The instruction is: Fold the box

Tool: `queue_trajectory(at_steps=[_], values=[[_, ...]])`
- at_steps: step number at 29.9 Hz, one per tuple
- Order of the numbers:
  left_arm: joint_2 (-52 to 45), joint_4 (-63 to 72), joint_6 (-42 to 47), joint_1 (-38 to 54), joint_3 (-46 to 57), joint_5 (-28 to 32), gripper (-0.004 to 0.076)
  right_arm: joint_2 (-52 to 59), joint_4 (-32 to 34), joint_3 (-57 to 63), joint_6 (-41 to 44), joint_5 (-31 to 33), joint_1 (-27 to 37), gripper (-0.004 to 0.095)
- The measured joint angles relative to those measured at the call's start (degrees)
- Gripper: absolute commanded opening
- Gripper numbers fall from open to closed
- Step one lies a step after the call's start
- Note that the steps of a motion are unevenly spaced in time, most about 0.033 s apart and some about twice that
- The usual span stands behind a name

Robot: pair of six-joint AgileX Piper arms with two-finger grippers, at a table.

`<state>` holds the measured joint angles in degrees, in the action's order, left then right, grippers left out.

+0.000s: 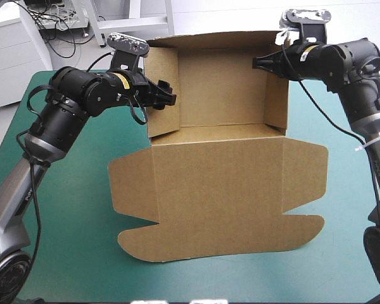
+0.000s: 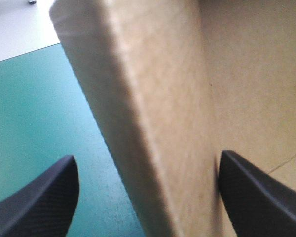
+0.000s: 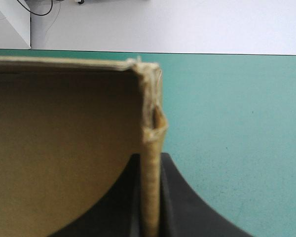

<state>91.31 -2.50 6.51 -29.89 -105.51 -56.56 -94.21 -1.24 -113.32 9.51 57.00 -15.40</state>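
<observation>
The brown box (image 1: 219,190) stands upright mid-table, its open side facing the front, walls raised at the far side and the lid flat toward the front. My left gripper (image 1: 166,94) is at the box's left wall (image 1: 162,88). In the left wrist view this gripper (image 2: 148,197) is open, its black fingers (image 2: 44,197) wide apart with the wall (image 2: 153,128) standing between them. My right gripper (image 1: 261,63) is at the top of the right wall (image 1: 275,95), near its far corner. In the right wrist view it (image 3: 150,197) is shut on the wall's thin edge (image 3: 151,148).
The teal-green cover (image 1: 63,215) shows bare on both sides of the box and along the front edge. White furniture (image 1: 12,50) and cables stand beyond the table's far left corner. The box's back wall (image 1: 215,41) reaches close to the far edge.
</observation>
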Motion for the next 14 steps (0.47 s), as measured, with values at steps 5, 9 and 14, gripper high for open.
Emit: queue_trajectory(at_steps=[5, 9, 14], values=[[1.0, -3.2, 2.3, -0.5, -0.3, -0.1, 0.0463, -1.2, 0.0, 0.0, 0.2, 0.0, -0.1, -0.0016], [1.9, -3.4, 3.6, -0.6, -0.4, -0.6, 0.0362, -2.6, -0.5, 0.0, 0.6, -0.1, -0.3, -0.0016], [3.7, -3.9, 4.0, -0.6, -1.4, -2.0, 0.019, -4.4, -0.9, 0.0, 0.6, -0.2, -0.3, -0.0016]])
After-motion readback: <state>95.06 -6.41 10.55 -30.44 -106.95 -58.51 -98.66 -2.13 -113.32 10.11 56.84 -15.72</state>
